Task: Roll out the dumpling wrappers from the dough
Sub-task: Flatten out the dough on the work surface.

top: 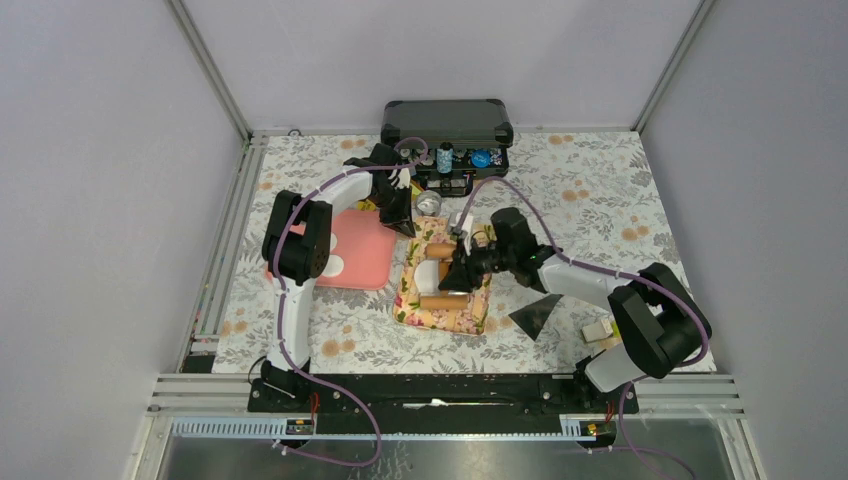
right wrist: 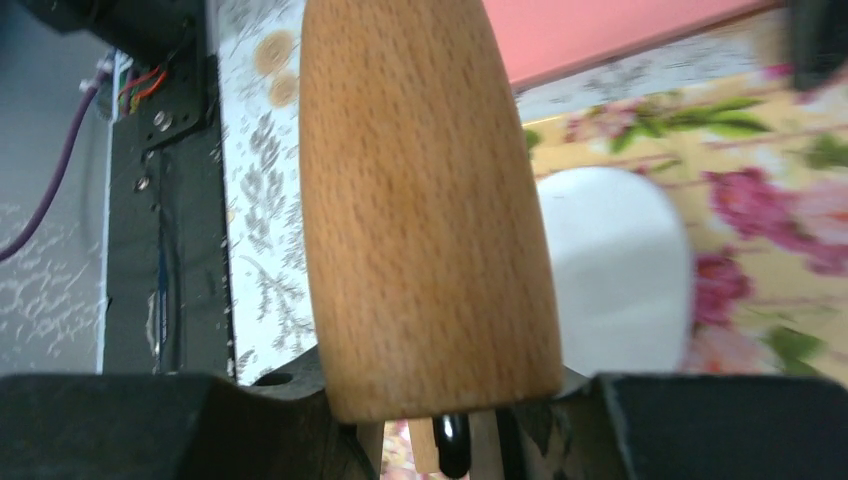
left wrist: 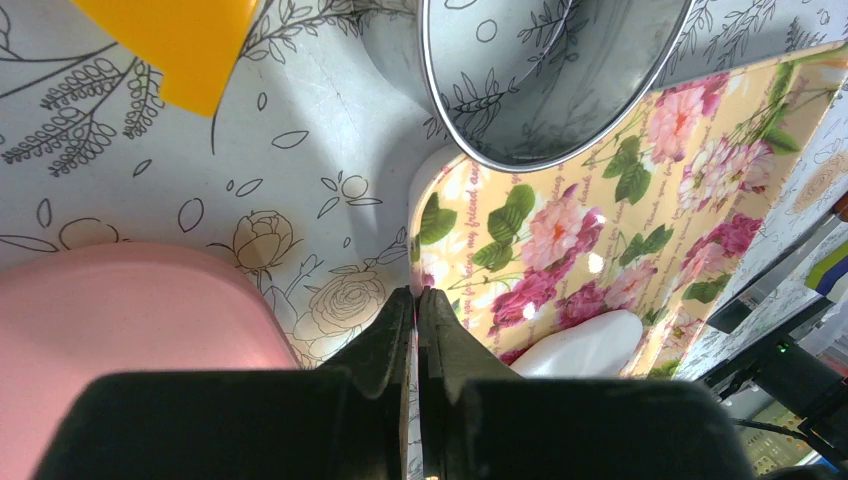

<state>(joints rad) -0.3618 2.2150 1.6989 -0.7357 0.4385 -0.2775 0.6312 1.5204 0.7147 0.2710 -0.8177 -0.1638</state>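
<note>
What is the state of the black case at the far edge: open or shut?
Open: the black case has its lid raised, and small items show inside it.

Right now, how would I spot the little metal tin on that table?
Find the yellow flowered mat in the middle of the table. Just past its far left corner, near the black case, stands the tin. It is the only round, shiny silver thing there.
</note>
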